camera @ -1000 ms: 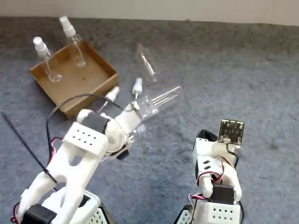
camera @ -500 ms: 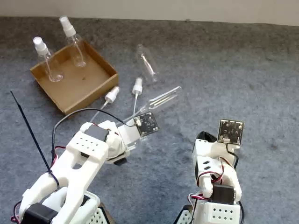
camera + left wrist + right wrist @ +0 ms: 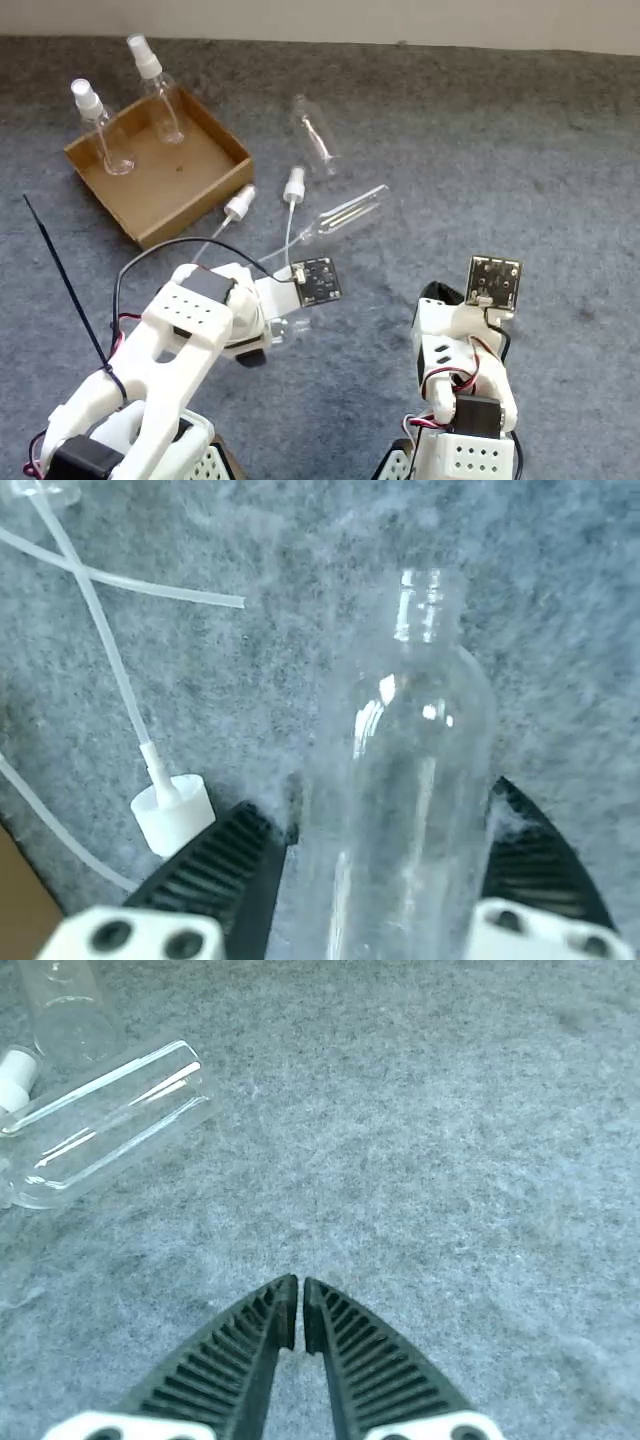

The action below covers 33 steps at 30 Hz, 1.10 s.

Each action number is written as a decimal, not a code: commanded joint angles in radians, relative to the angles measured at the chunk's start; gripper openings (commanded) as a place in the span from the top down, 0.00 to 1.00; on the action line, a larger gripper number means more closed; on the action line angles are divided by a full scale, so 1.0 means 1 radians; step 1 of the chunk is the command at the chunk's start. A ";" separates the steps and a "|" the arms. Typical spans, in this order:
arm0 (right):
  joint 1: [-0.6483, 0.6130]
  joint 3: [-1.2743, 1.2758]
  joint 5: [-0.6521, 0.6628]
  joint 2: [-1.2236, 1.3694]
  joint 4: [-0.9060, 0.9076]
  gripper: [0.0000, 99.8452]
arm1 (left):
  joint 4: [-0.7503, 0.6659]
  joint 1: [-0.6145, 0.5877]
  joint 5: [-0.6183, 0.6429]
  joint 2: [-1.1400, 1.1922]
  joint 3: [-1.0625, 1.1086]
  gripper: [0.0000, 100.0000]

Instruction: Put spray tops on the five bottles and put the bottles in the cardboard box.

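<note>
**Item 1. Left gripper** (image 3: 375, 800). Jaws were opening wide around the body of a clear plastic topless bottle (image 3: 420, 750), with one black ribbed finger (image 3: 235, 865) on each side. The open neck pointed away from the wrist. In the high view this gripper (image 3: 285, 322) sat low over the grey felt table cover (image 3: 520, 150), nearer the arms than the box.

**Item 2. Right gripper** (image 3: 300, 1295). Jaws were closed on each other with nothing between them, low over bare cover and well apart from every bottle.

**Item 3. Shallow brown cardboard box** (image 3: 195, 212). It sat at the far left of the table and held two clear bottles, both upright and fitted with white spray tops. These were the left capped bottle (image 3: 105, 135) and the rear capped bottle (image 3: 160, 95).

**Item 4. Topless clear bottles lying on the cover.** The far lying bottle (image 3: 312, 135) was to the right of the box. The slanted lying bottle (image 3: 345, 210) was nearer the arms.

**Item 5. Loose white spray tops with long dip tubes.** The box-side spray top (image 3: 241, 203) lay just beside the box's near right corner. The middle spray top (image 3: 294, 185) lay between it and the slanted lying bottle. The tubes ran toward the left gripper and crossed in the left wrist view.
</note>
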 commanded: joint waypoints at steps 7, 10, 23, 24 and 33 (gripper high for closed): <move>-0.008 0.177 0.003 -0.012 0.002 0.98 | 0.006 0.010 -0.035 0.001 -0.015 0.73; -0.008 0.177 0.003 -0.012 0.002 0.98 | 0.012 0.051 -0.035 0.002 -0.033 0.73; -0.008 0.177 0.003 -0.012 0.001 0.98 | 0.011 0.087 -0.029 0.171 -0.111 0.73; -0.008 0.177 0.003 -0.012 0.001 0.98 | 0.011 0.084 -0.029 0.216 -0.134 0.73; -0.007 0.177 0.003 -0.012 0.001 0.98 | 0.005 0.088 -0.035 0.325 -0.183 0.76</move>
